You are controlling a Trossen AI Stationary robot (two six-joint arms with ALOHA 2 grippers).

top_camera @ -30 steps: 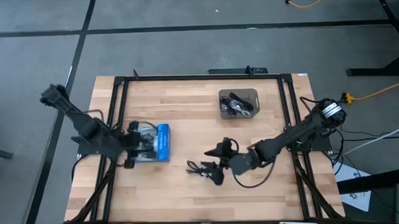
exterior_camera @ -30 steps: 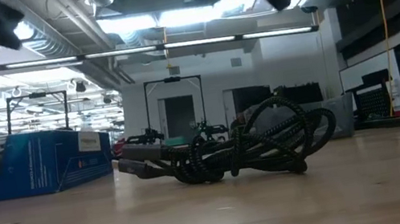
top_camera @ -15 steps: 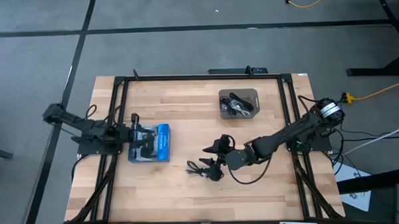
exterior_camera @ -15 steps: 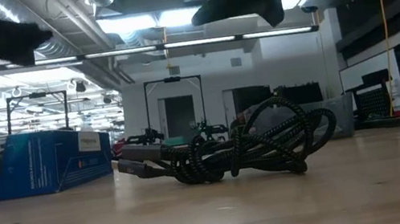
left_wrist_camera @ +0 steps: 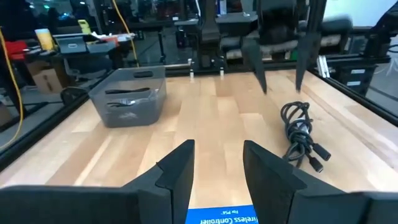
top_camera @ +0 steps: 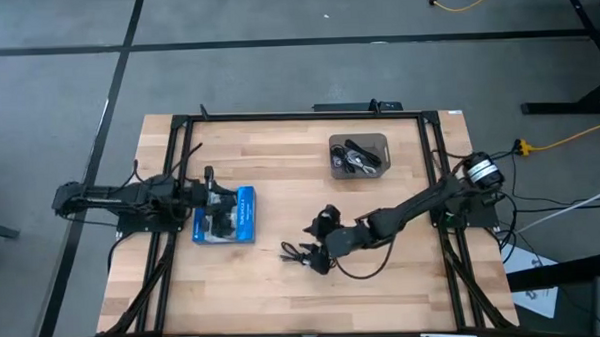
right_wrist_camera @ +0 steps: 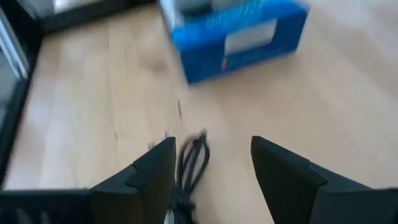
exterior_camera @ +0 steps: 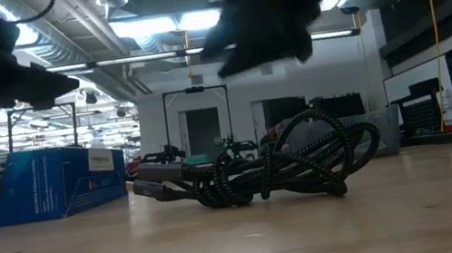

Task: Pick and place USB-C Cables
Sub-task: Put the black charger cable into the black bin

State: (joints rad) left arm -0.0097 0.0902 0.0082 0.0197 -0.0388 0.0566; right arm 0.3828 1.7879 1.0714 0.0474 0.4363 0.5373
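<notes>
Your right gripper (top_camera: pixel 318 240) hung over the middle of the wooden table (top_camera: pixel 285 299), just above a black USB-C cable bundle (top_camera: pixel 301 254) that lay loose on the boards. Its fingers (right_wrist_camera: pixel 147 180) were spread wide, and in the right wrist view the cable (right_wrist_camera: pixel 189 165) sat on the table between them, not gripped. In the low view the same bundle (exterior_camera: pixel 261 171) rested flat on the wood, coiled and untouched, with the gripper as a dark blurred shape overhead.

Your left gripper (top_camera: pixel 213 195) was over the blue box (top_camera: pixel 234 214) near the table's left side. Its fingers (left_wrist_camera: pixel 177 174) stood moderately apart with nothing between them, and the box's blue edge (left_wrist_camera: pixel 221 216) showed just below them. From that wrist camera you could see the black cable (left_wrist_camera: pixel 300 134) lying well across the table, and the right arm's fingers (left_wrist_camera: pixel 256 61) hanging above it.

The grey bin (top_camera: pixel 359 154) sat near the table's far edge, well apart from the loose bundle, and held more cables (top_camera: pixel 357 156), dark with something paler among them; you could not count them. The left wrist view showed the bin (left_wrist_camera: pixel 129 96) from the side.
</notes>
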